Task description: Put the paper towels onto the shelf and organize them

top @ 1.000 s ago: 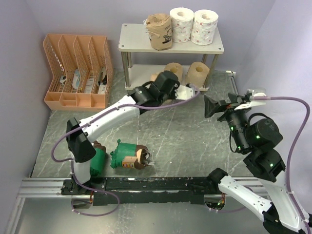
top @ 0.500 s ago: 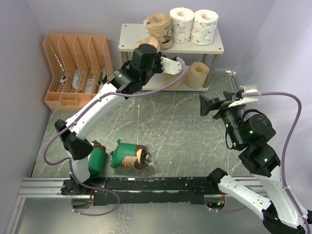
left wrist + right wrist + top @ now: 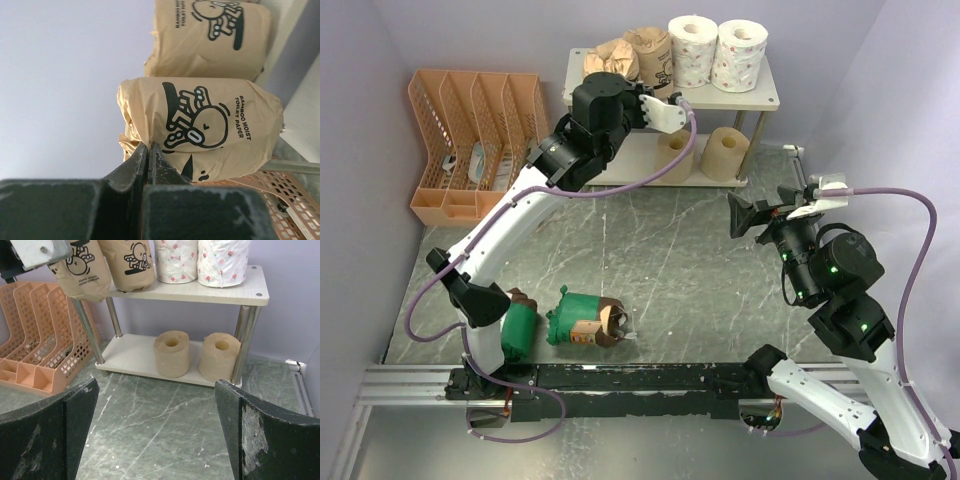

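Overhead, the arm [image 3: 520,215] hides left jaws pinching the brown-wrapped roll [image 3: 200,125] by its wrapper; right jaws spread wide.

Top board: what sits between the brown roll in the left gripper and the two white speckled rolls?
Another brown cartoon-print roll, upright on the shelf's top board; clearest in the right wrist view.
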`<move>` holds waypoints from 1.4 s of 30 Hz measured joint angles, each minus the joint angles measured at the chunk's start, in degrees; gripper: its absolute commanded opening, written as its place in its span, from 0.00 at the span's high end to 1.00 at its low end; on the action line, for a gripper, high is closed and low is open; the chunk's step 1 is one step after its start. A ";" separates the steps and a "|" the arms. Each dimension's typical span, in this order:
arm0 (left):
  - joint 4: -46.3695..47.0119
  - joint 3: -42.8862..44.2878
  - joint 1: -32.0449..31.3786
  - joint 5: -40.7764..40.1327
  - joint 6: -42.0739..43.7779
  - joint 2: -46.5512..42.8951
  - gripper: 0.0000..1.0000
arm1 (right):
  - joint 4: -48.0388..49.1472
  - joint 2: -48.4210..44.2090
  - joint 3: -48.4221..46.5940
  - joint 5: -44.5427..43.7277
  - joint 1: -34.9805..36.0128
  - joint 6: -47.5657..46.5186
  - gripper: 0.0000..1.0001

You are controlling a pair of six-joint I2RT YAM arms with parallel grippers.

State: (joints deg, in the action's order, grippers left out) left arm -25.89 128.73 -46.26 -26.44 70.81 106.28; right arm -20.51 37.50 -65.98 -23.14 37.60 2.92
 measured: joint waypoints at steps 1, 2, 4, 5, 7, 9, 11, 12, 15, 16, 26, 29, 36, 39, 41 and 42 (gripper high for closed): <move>0.94 0.00 0.07 -0.37 0.70 0.00 0.93 | 0.00 0.02 0.00 0.00 0.00 0.00 0.00; 1.73 0.00 0.15 -0.57 1.33 0.00 0.93 | 0.02 0.07 0.00 0.00 0.00 -0.02 0.00; 4.02 -0.02 0.57 -1.07 3.26 0.02 0.93 | 0.09 0.26 0.00 0.00 0.00 -0.09 0.00; 5.51 -0.15 0.90 -1.33 4.22 0.02 0.93 | 0.07 0.39 0.00 0.00 0.00 -0.20 0.00; 9.22 -0.98 1.75 -1.77 6.32 0.02 0.93 | 0.11 0.68 0.00 -0.09 0.00 -0.44 0.00; 13.29 -2.45 2.95 -1.92 8.33 0.02 0.93 | 0.13 0.92 0.00 -0.22 0.00 -0.68 0.00; 16.41 -3.91 4.37 -1.95 9.94 0.24 0.93 | 0.15 1.09 0.00 -0.37 0.00 -0.98 0.00; 17.79 -4.48 4.94 -1.97 10.56 0.42 0.93 | 0.17 1.14 0.00 -0.42 0.00 -1.09 0.00; 22.51 -7.19 6.38 -1.97 12.48 0.68 0.93 | 0.35 1.25 0.00 -0.63 0.00 -1.46 0.00; 24.00 -8.13 6.75 -1.97 13.03 0.83 0.93 | 0.48 1.25 0.00 -0.66 0.00 -1.51 0.00; 35.21 -10.19 8.50 -1.14 15.52 6.25 0.93 | 0.57 1.27 0.00 -1.33 0.00 -1.90 0.00; 36.92 -10.21 8.59 -0.72 15.58 7.76 0.93 | 0.55 1.27 0.00 -1.75 0.00 -1.92 0.00; 45.18 -13.75 8.68 -0.20 17.94 8.37 0.56 | 0.52 1.27 0.00 -1.97 0.00 -1.90 0.00; 47.91 -14.49 8.68 -0.24 19.08 8.39 0.47 | 0.52 1.36 0.00 -1.88 0.00 -1.86 0.00; 48.98 -14.36 8.72 -0.28 19.19 8.39 0.35 | 0.52 1.62 0.00 -1.44 0.00 -1.66 0.00; 49.31 -13.99 8.72 -0.39 19.10 8.37 0.30 | 0.55 1.84 0.04 -0.76 0.00 -1.40 0.00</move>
State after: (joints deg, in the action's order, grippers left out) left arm 23.42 114.74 -37.54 -26.83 89.91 114.65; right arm -19.97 39.33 -65.93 -23.90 37.60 1.52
